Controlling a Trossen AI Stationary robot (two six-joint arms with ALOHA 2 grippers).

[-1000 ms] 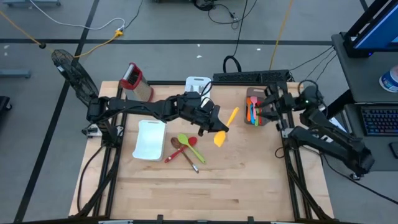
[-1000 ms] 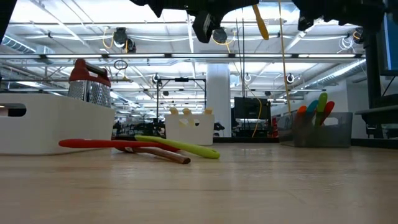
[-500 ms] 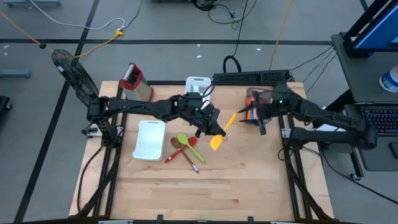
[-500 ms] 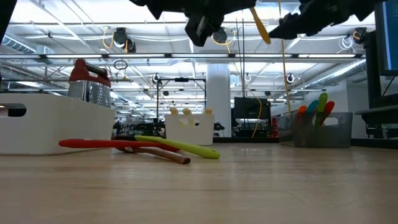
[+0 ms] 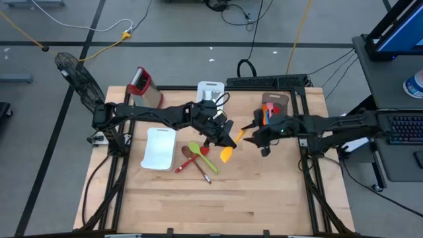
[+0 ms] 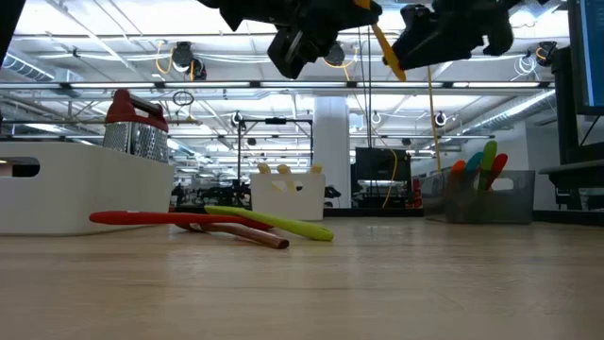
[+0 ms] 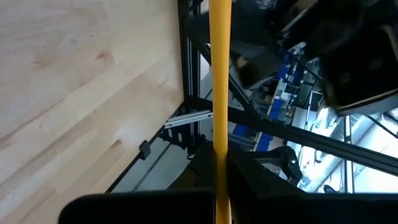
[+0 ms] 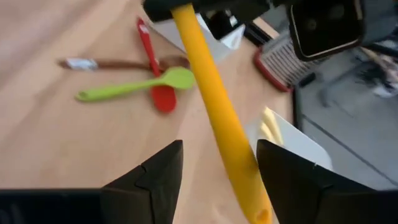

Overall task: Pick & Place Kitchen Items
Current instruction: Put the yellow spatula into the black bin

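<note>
Overhead, two arms meet above mid-table. The left gripper (image 5: 227,137) is clamped on one yellow spatula (image 5: 229,151), blade hanging just below its fingertips, handle angled up toward the right gripper (image 5: 253,137). That one sits just beyond the handle's free end with its two fingers (image 8: 149,180) spread; in its wrist view the yellow handle (image 8: 217,124) runs between them, not visibly pinched. Low view: both grippers ride high off the wood, handle slanting between them. On the table beside the left gripper, toward that arm's base, three utensils lie in a loose heap: one green spoon (image 5: 197,151), one red spoon (image 5: 190,160), one brown spoon (image 5: 196,160) with a pale-tipped handle, all touching or crossing. One white tray (image 5: 158,148) lies just past them, farther along the left arm. One white caddy (image 5: 210,90) and one grater (image 5: 144,86) with a red top stand at the far edge behind the left arm. Behind the right gripper, one clear bin (image 5: 269,112) holds upright utensils in orange, blue, green and red; exact count unclear. No readable labels or writing on anything.
</note>
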